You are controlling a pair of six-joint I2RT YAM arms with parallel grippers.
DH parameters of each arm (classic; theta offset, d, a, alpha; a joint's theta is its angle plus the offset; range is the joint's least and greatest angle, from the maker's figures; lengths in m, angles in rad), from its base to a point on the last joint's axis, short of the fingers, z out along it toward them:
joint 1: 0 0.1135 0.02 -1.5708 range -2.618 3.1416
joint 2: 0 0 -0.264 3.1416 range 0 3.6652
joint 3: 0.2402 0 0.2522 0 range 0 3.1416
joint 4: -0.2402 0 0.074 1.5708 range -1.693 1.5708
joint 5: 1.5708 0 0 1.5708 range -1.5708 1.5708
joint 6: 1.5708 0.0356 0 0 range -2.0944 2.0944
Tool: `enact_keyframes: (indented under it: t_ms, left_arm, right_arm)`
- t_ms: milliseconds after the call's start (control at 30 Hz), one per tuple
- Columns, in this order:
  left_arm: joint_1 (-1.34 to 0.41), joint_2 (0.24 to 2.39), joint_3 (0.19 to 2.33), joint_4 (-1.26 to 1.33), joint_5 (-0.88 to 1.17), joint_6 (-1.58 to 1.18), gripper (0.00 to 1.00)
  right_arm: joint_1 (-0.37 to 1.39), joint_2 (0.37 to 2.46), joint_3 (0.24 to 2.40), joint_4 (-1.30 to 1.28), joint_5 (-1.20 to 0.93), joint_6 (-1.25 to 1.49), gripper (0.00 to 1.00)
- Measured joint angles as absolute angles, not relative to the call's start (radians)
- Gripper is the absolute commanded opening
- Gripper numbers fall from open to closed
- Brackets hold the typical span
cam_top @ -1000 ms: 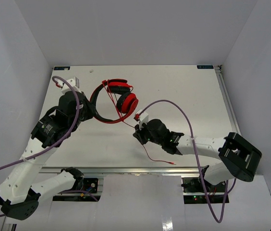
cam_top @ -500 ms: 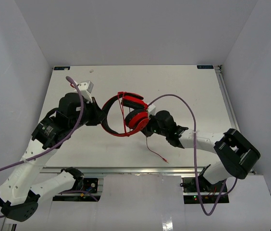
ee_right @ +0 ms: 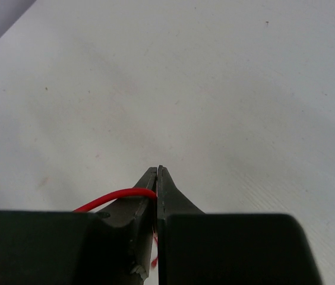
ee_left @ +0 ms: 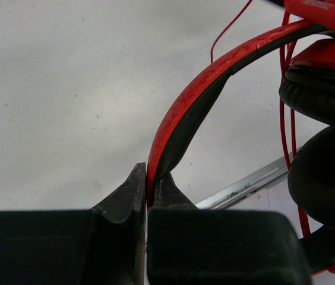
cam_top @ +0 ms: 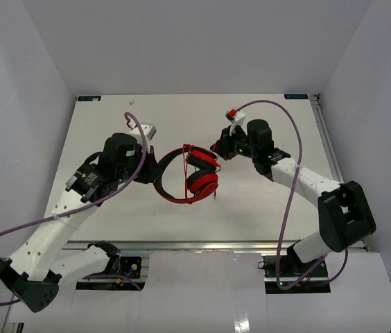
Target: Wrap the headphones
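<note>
The left gripper [cam_top: 155,168], pinching the headband [ee_left: 185,113], has swung from the far-left part of the table [cam_top: 265,201] toward its middle. It has carried the headphones [cam_top: 199,177] along on its right side, closer to the other arm. The right gripper [cam_top: 218,148], which a second ago sat on the near side of the earcups [cam_top: 202,183] with the cord [ee_right: 117,197] trailing behind it across the table toward the near edge, has passed round to their far right side, and that loose tail no longer lies behind it.
</note>
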State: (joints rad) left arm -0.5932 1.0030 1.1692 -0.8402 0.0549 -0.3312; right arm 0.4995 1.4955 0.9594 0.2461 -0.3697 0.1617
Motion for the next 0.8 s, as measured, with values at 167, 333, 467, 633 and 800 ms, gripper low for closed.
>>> enact_keyframes:
  t_ms: [167, 333, 467, 633, 800]
  left_arm:
    - [-0.592, 1.066, 1.145, -0.802, 0.093, -0.304, 0.0]
    - [-0.592, 1.085, 1.147, -0.748, 0.143, -0.29, 0.0]
    - [-0.592, 1.111, 1.153, -0.721, 0.185, -0.272, 0.0]
    - [-0.602, 1.143, 1.153, -0.709, 0.195, -0.259, 0.0]
    - [-0.62, 1.164, 1.153, -0.703, 0.184, -0.252, 0.0]
  right_arm:
    - [0.474, 1.517, 1.134, 0.084, -0.429, 0.119, 0.08]
    - [0.464, 1.598, 1.288, -0.065, -0.461, 0.073, 0.08]
    - [0.462, 1.642, 1.364, -0.159, -0.474, 0.051, 0.08]
    - [0.459, 1.66, 1.441, -0.227, -0.479, 0.038, 0.09]
    - [0.458, 1.66, 1.471, -0.24, -0.479, 0.032, 0.11]
